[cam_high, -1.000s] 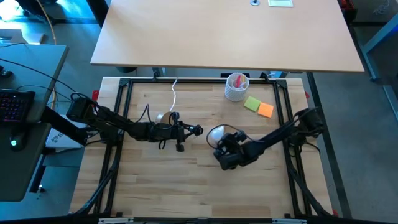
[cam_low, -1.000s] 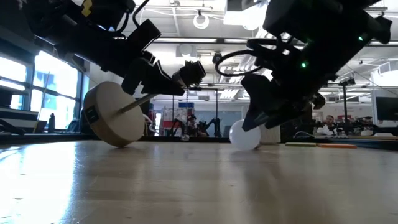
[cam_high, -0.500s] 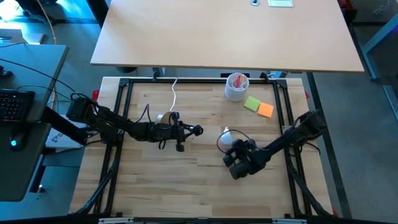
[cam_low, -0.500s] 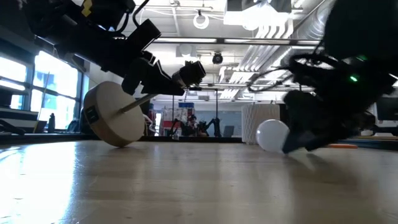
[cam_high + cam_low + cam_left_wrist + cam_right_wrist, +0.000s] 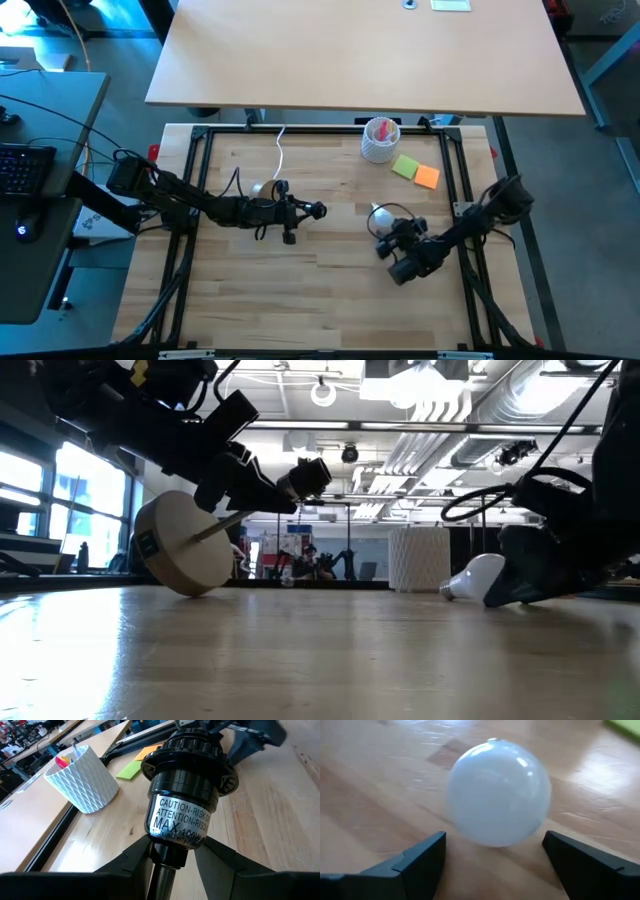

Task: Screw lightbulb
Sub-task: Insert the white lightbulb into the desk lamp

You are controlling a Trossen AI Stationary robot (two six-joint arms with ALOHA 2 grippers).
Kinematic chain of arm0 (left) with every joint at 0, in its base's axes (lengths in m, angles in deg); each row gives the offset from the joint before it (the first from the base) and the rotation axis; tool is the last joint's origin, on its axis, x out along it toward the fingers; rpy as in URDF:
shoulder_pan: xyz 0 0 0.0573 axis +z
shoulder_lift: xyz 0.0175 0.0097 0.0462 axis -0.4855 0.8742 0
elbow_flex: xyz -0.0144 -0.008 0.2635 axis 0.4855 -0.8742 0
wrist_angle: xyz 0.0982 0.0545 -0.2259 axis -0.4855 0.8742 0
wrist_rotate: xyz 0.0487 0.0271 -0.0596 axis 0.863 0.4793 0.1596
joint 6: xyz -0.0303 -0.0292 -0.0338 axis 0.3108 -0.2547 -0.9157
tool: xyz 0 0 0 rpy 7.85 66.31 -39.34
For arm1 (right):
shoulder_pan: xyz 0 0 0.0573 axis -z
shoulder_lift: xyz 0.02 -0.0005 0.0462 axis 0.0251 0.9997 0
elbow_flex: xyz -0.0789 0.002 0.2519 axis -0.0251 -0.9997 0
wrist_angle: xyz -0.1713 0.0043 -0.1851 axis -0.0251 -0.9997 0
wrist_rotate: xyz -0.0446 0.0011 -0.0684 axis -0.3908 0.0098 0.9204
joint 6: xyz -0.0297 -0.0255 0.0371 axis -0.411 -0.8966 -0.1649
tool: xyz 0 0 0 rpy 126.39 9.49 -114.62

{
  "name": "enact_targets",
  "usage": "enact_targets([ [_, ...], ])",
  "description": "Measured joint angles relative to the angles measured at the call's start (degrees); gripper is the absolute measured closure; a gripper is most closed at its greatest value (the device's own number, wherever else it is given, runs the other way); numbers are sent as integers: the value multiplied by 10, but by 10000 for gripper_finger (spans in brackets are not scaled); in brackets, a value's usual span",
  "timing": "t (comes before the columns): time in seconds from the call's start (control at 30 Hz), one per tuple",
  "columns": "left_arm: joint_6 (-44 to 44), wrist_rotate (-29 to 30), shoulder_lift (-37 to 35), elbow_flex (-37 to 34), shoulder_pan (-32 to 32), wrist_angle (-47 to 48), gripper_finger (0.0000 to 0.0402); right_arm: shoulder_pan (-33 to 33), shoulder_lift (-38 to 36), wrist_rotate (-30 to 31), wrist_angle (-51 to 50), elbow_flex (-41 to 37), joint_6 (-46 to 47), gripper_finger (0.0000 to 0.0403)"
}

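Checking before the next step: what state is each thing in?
lightbulb: lying on its side on the table, not held.
right gripper: open, fingers either side of the bulb.
left gripper: shut on the socket stem.
lamp stand: held tilted.
socket: empty.
white cup: upright.

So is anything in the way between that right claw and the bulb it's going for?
Nothing visible. The lightbulb lies on the bare table just ahead of the right gripper, whose jaws stand open on either side of it. The cup and sticky notes sit farther back.
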Motion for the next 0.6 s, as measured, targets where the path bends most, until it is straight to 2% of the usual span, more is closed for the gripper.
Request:
enact_targets([
  [0.13,0,0,0,0,0,0,268,26,-21,-3,-58,-10,-5,64],
  [0.27,0,0,0,0,0,0,268,60,-50,-2,-58,-42,-20,64],
  [0.47,0,0,0,0,0,0,268,92,-103,-1,5,-75,-205,65],
  [0.6,0,0,0,0,0,0,268,113,-145,-28,21,-88,-268,65],
])
